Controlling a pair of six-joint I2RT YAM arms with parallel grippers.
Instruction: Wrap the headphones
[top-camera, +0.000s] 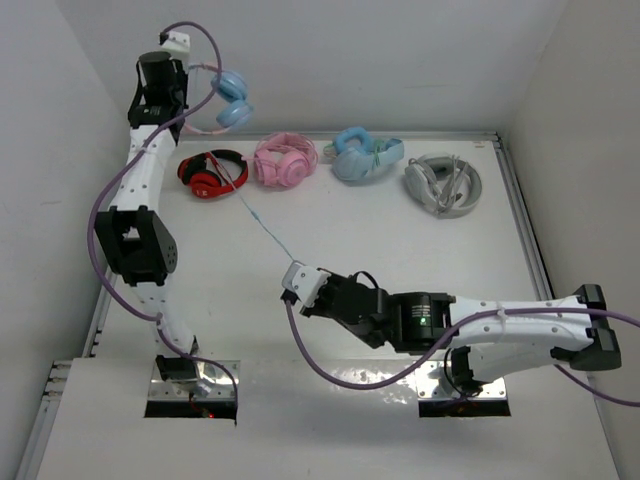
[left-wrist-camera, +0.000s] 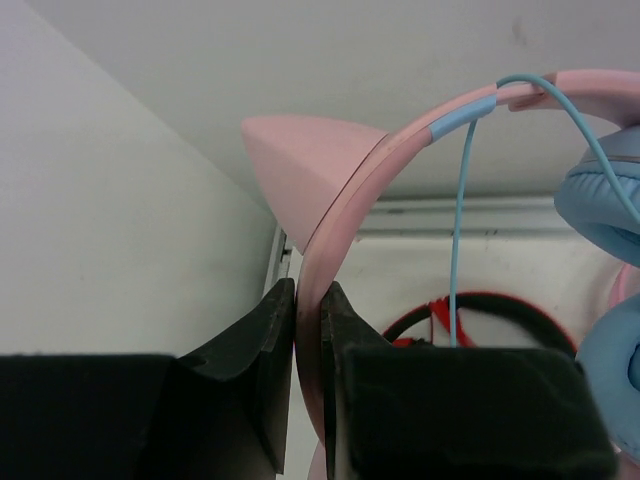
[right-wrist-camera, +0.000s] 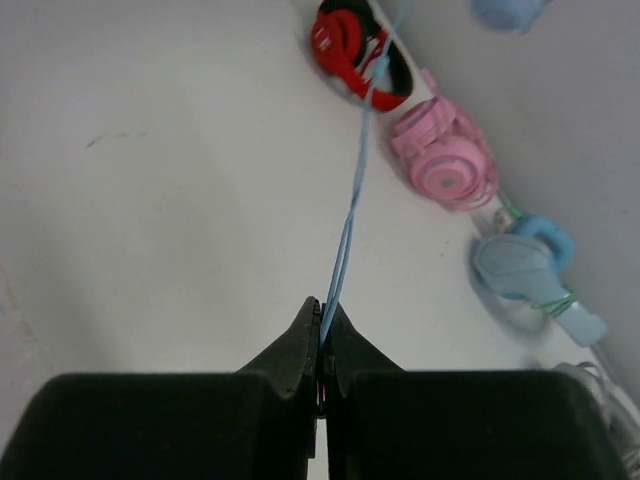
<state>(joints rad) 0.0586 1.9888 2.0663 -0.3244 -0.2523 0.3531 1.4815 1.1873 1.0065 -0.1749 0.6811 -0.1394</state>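
The headphones have a pink cat-ear headband and light blue ear cups. My left gripper is shut on the headband and holds them up at the far left, above the table. In the left wrist view the left gripper clamps the pink band. The thin light blue cable runs taut from the headphones down to my right gripper, which is shut on it near the table's middle. In the right wrist view the cable leaves the shut right gripper as two strands.
Along the back of the table lie red-and-black headphones, an all-pink pair, an all-light-blue pair and a white pair. White walls stand at left, back and right.
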